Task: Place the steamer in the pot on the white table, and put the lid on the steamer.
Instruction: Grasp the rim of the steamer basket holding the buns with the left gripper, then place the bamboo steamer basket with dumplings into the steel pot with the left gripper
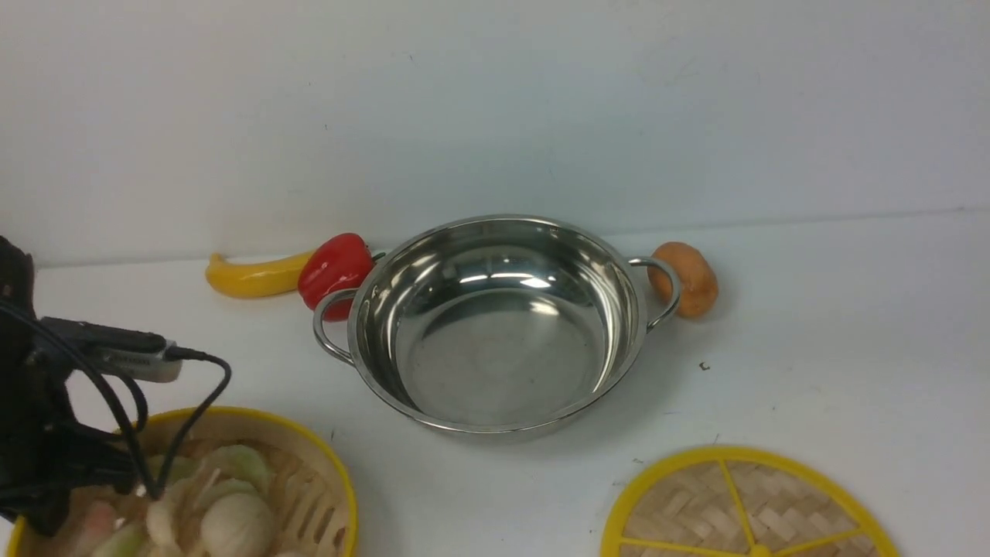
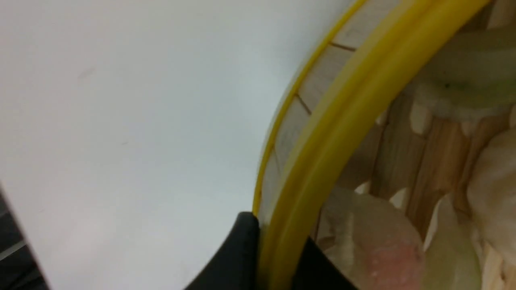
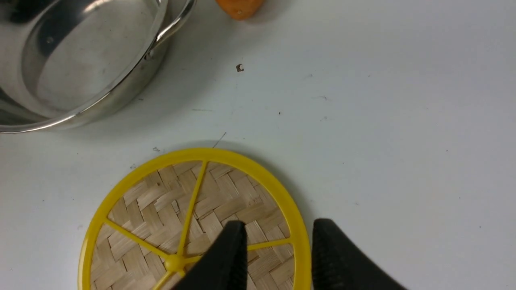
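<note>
The steamer (image 1: 255, 422) sits at the front left of the white table (image 1: 812, 325), with pale green and white buns inside. My left gripper (image 2: 278, 230) is shut on its yellow rim (image 2: 342, 133), one finger outside the wall and one inside. The empty steel pot (image 1: 495, 333) stands mid-table and shows also in the right wrist view (image 3: 72, 60). The lid (image 1: 742, 503) lies flat at the front right. My right gripper (image 3: 278, 231) hangs open over the lid (image 3: 193, 209), its fingers either side of the rim, holding nothing.
Behind the pot's left handle lie a banana and a red bell pepper (image 1: 334, 267). An orange potato (image 1: 688, 278) rests against the right handle. A white wall closes the table's far edge.
</note>
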You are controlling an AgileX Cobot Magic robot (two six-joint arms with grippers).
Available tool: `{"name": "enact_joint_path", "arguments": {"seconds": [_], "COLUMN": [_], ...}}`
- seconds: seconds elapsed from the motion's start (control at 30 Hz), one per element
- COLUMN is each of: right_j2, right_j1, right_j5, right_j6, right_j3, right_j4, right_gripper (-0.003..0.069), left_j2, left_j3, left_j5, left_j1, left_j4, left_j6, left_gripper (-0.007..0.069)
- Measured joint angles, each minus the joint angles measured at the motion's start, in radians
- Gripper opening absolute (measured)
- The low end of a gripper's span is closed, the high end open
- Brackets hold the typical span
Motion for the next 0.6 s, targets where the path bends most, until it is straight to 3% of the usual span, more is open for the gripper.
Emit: {"name": "enact_joint_path", "arguments": {"seconds": [0.1,0.27,0.37,0.6], "right_j2": [0.000,0.000,0.000,0.001], "right_j1": [0.000,0.000,0.000,0.000], "right_j5": [0.000,0.001,0.003,0.007], "right_j6": [0.000,0.000,0.000,0.000], "right_j3": [0.000,0.000,0.000,0.000], "right_j4": [0.000,0.000,0.000,0.000], "right_gripper": [0.0243,0.0243,0.0243,0.0243], "left_j2": [-0.053,-0.069,0.003,0.266], "left_j3": [-0.078,-0.296,-0.438,-0.763], "left_j5": [0.055,0.114,0.132,0.144], "left_j1": [0.005,-0.020,-0.073,-0.230], "left_j4": [-0.016,-0.176,-0.259,-0.298], "left_j6": [0.017,0.078,0.099,0.101], "left_gripper": [0.0030,0.0030,0.0030,0.0030]}}
